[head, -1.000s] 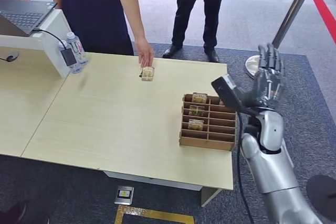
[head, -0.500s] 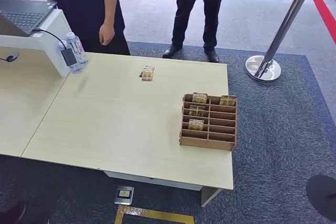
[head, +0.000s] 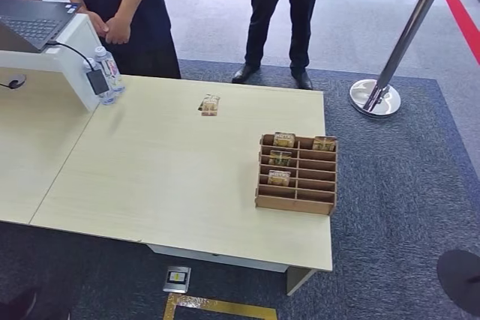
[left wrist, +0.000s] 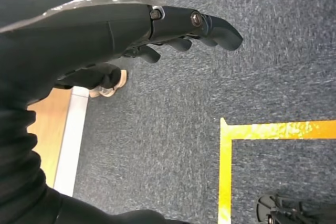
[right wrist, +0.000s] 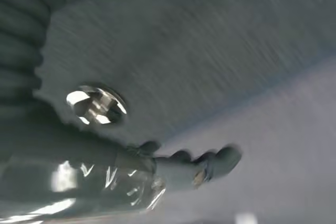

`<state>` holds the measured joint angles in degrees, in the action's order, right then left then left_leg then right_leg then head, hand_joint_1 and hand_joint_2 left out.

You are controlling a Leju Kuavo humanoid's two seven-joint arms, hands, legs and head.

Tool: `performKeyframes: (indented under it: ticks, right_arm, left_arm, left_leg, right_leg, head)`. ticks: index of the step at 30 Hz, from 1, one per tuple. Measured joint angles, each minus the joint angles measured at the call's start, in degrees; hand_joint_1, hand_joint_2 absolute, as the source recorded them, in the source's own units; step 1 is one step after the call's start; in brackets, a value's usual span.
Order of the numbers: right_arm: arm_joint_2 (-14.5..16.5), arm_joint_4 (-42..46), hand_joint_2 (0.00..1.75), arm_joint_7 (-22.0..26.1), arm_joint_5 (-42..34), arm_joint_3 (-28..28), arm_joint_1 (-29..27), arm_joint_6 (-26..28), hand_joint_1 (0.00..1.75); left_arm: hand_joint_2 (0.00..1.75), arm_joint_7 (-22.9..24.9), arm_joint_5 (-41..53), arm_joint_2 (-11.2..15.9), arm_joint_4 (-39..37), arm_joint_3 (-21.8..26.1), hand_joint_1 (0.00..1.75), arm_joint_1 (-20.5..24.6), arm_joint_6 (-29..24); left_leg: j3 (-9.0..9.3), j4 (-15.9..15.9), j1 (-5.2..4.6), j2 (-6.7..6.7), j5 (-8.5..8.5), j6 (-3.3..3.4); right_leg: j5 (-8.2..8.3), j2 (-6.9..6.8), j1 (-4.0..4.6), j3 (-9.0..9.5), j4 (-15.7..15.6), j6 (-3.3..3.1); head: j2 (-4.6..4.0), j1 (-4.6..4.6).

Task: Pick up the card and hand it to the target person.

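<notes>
A small tan card [head: 210, 105] lies on the light wooden table [head: 169, 177] toward its far side. A brown slotted organiser [head: 297, 173] near the table's right edge holds several more cards [head: 284, 139]. A person in dark clothes [head: 121, 5] stands behind the table at the left, hands together. My left hand [left wrist: 158, 27] hangs over the grey carpet with fingers stretched out and nothing in it. In the blurred right wrist view, my right hand [right wrist: 174, 171] also extends its fingers and holds nothing.
A second person's legs [head: 280, 20] stand behind the table. A laptop [head: 34, 20] on a white stand, water bottles [head: 107, 73] and a phone sit at the far left. A stanchion [head: 396, 58] with red rope stands at the right. Yellow tape [head: 220, 306] marks the floor.
My right arm, raised beside the organiser a second ago, has dropped out of the head view. The person let go of the card on the table and drew the hand back.
</notes>
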<state>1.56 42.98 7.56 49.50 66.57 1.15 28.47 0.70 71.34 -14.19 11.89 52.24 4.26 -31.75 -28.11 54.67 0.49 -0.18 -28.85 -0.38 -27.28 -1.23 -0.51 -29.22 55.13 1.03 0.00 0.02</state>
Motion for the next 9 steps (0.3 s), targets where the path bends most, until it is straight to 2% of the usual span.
performKeyframes:
  ticks: [5,9]
  right_arm:
    - [2.0,-16.5,1.75,-9.5,2.2,1.4,1.9,-4.7,0.00]
    - [4.5,-22.4,1.75,-11.1,4.2,1.4,2.5,-7.0,0.00]
  left_arm:
    - [1.75,0.0,-0.3,0.1,0.0,0.0,0.00,0.1,-0.5]
    - [1.75,-0.7,-0.3,0.1,0.0,0.0,0.00,0.1,-1.1]
  left_leg:
    - [0.03,0.0,0.11,0.06,0.06,-0.11]
    - [0.03,-0.1,0.11,0.06,0.10,-0.16]
  right_leg:
    - [-0.03,0.00,0.11,0.00,0.0,-0.08]
    - [-0.03,0.00,0.10,-0.02,0.1,-0.11]
  head:
    - [0.00,-0.01]
    - [0.00,-0.02]
